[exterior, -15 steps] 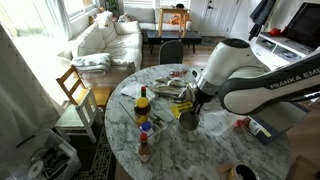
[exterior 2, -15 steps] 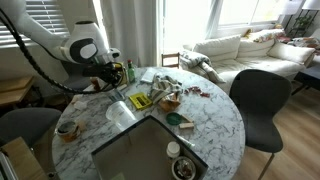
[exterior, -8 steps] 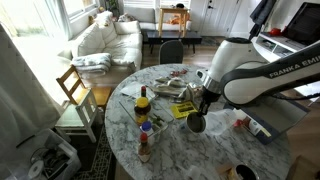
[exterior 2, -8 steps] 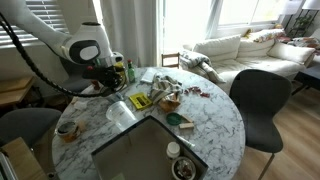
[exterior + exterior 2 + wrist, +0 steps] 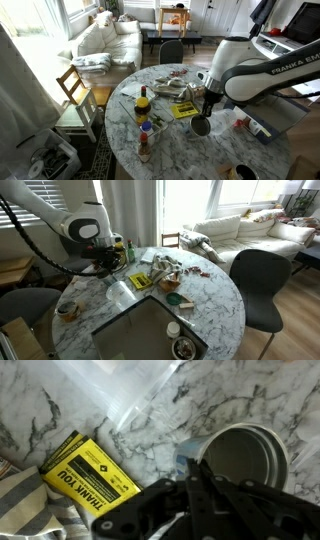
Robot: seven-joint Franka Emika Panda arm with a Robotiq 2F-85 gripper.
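Note:
My gripper (image 5: 207,104) is shut on the rim of a round metal cup (image 5: 200,125) and holds it just above the marble table (image 5: 215,155). In the wrist view the fingers pinch together at the cup's near rim (image 5: 193,468), and the cup's grey, empty inside (image 5: 245,460) shows beyond them. A yellow "THANK YOU" card (image 5: 90,480) lies on the marble beside the cup; it shows in both exterior views (image 5: 183,110) (image 5: 140,281). In an exterior view the gripper (image 5: 103,260) hangs over the far side of the table.
Sauce bottles (image 5: 143,104) (image 5: 146,142) stand at the table edge. Clutter of packets (image 5: 165,272), a clear plastic cup (image 5: 120,293), a small bowl (image 5: 67,309), a green tin (image 5: 175,300) and a grey tray (image 5: 150,330) sit on the table. A dark chair (image 5: 255,280) stands alongside.
The gripper has carried the metal cup sideways a little, and it is still beside the yellow card. The rest has not moved.

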